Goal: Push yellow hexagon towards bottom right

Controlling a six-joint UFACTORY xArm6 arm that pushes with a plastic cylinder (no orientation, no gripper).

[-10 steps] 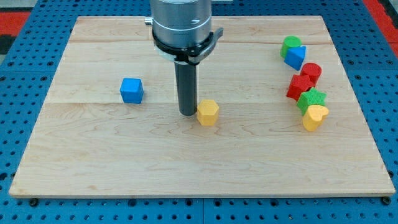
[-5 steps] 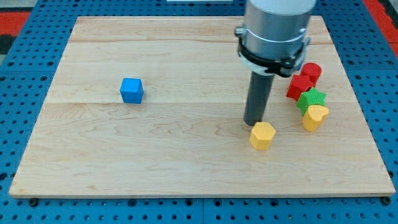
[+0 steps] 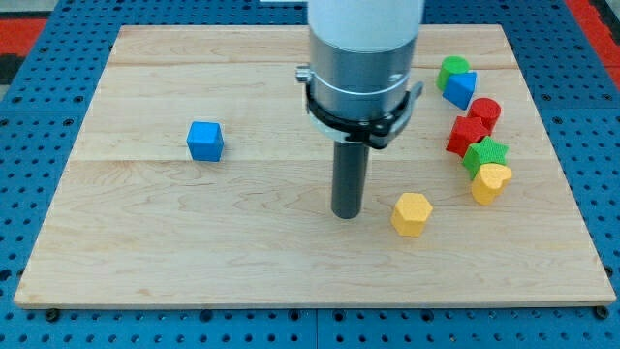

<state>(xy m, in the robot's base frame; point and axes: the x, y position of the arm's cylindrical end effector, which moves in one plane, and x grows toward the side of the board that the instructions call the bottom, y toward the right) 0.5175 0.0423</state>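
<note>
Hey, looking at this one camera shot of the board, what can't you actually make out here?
- Upper arm: cut off by the view's top edge, above the grey collar.
- Board behind the rod: hidden by the arm.
- Green block: partly covered by the blue block, shape unclear.
- Red blocks: packed together, too small to name their shapes.
- Whether my tip touches the board: cannot tell. It stands apart, left of the yellow hexagon.
</note>
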